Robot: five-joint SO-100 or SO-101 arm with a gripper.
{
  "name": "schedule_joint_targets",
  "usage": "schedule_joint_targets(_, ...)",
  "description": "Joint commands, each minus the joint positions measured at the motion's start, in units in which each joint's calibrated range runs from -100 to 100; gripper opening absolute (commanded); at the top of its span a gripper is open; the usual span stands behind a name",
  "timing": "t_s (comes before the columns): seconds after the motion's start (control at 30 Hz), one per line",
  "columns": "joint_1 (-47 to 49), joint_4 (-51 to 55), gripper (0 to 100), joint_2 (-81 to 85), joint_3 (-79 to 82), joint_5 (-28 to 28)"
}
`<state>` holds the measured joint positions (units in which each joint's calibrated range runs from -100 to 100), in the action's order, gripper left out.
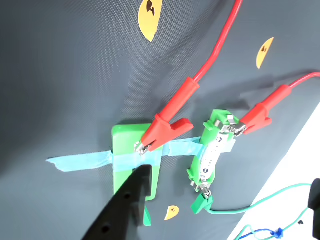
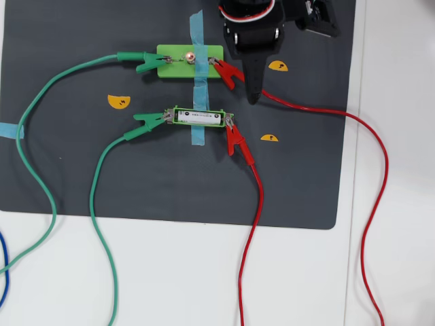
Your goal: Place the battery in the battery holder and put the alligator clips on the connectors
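1. The small silver-white cylindrical battery [image 2: 198, 117] lies seated in the narrow bright green plastic battery holder [image 2: 178, 117], near the middle of the mat in the overhead view.
2. A green-sleeved alligator clip [image 2: 149, 121] bites the holder's left end; a red-sleeved alligator clip [image 2: 235, 140] bites its right end tab.
3. The wider solid green plate [image 2: 170, 61] lies above the holder, with another green clip [image 2: 147, 62] at its left and another red clip [image 2: 228, 72] at its right.
4. A blue tape strip [image 2: 197, 81] runs across both green pieces.
5. The black gripper [image 2: 254, 95] hangs just right of the upper red clip, over its red wire [image 2: 306, 107]. It grasps nothing; whether its fingers are parted or closed cannot be told.
6. The surface is a dark grey mat [image 2: 68, 170] on a white table [image 2: 306, 285], with yellow half-round stickers [image 2: 118, 102] on the mat.
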<state>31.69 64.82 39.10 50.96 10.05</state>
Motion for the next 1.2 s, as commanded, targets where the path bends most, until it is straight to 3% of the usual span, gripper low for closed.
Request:
schedule_joint_targets(0.0,-5.90,1.66,31,6.88,-0.08,-4.35)
schedule_joint_targets(0.33,-23.66,0.54,31,17.51,5.36,-16.70)
schedule_joint_targets(0.43,-28.01,-2.90,31,19.89,6.68,-18.21)
schedule_joint_targets(0.83,-28.51,-10.20,31,36.99,21.68,-10.39)
schedule_joint_targets(1.17,-28.61,-9.60,31,53.33,31.15,-9.82)
